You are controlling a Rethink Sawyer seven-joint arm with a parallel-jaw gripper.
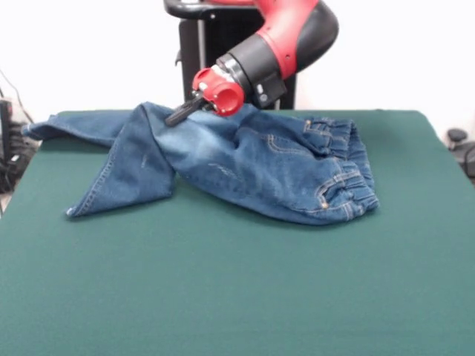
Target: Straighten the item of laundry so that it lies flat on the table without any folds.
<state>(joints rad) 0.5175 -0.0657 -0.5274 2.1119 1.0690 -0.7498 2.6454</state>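
Dark green felt covers the wide rectangular table (pixel 223 297), with a plain white wall behind it. My black pincer (pixel 180 113) juts out to the left from the red collar of my red and black arm (pixel 286 41), its tips low at the far edge of the small pair of blue denim jeans (pixel 245 159), about where the two legs meet; whether it is spread or pinching cloth I cannot tell from this angle. If I drag while only grazing the denim, I judge the fabric could bunch rather than spread, and a pull toward the far left could carry the far leg off the table's edge. The jeans lie across the far half of the table, the elastic waistband and pockets at the right, one leg doubled toward the near left, the other trailing to the far left corner, all rumpled.
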